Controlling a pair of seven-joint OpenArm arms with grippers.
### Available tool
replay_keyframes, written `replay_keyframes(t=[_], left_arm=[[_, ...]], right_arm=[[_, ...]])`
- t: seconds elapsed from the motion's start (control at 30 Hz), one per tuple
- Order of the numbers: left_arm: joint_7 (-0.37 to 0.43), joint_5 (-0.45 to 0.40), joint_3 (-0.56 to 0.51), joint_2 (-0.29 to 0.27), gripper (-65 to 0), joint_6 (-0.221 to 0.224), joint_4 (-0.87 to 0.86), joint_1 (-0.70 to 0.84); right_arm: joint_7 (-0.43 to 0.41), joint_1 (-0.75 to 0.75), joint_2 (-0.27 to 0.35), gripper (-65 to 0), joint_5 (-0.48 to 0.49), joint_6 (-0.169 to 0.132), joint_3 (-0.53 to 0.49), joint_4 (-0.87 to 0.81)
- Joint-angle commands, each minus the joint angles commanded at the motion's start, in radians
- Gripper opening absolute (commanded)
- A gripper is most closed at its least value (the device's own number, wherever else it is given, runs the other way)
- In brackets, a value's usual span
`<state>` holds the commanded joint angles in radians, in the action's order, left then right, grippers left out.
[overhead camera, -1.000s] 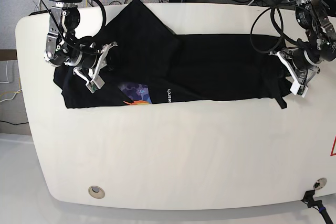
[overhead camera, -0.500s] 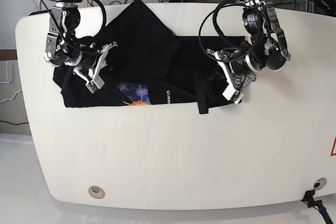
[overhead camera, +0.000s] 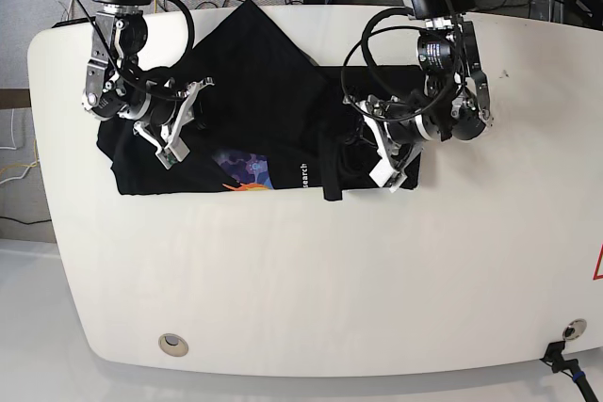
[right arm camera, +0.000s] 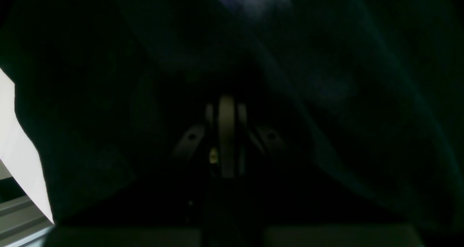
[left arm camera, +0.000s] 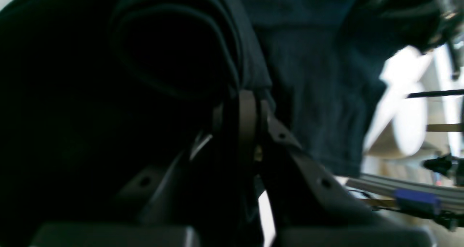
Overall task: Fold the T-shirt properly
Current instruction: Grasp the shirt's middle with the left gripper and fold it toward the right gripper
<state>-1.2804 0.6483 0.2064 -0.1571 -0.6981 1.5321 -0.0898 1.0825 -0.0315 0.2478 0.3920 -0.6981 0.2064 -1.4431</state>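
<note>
Although 2 arms cover parts of it in the base view, the black T-shirt (overhead camera: 273, 91) lies along the far half of the white table (overhead camera: 311, 280), its long axis running left to right, 1 pointed corner aimed at the far edge and the partly visible print and white lettering at the near side. Left gripper (overhead camera: 377, 138) has its jaws closed on a raised fold of the cloth, their tips blurred in its wrist view; right gripper (overhead camera: 179, 129) is over the T-shirt's left part, its jaws too dark to judge.
</note>
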Motion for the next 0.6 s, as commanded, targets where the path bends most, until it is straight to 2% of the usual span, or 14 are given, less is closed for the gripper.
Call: replay_keyframes(t=[0.1, 0.17, 0.23, 0.43, 0.6], left_arm=[[0.000, 0.026, -0.038, 0.000, -64.3, 0.000, -0.005, -0.018], [0.000, 0.028, -0.055, 0.000, -53.3, 0.000, -0.002, -0.023], [0.000, 0.023, -0.058, 0.000, -45.0, 0.000, 0.014, -0.034], [0.000, 0.021, -0.193, 0.000, -44.2, 0.000, 0.031, -0.057], [0.000, 0.026, -0.269, 0.000, -44.2, 0.000, 0.137, -0.071]], right_arm=[[0.000, 0.002, 0.000, -65.0, 0.000, 0.000, 0.000, 0.000], [0.000, 0.003, 0.000, -65.0, 0.000, 0.000, 0.000, 0.000], [0.000, 0.003, 0.000, -65.0, 0.000, 0.000, 0.000, 0.000], [0.000, 0.005, 0.000, -65.0, 0.000, 0.000, 0.000, 0.000], [0.000, 0.005, -0.018, -65.0, 0.000, 0.000, 0.000, 0.000]])
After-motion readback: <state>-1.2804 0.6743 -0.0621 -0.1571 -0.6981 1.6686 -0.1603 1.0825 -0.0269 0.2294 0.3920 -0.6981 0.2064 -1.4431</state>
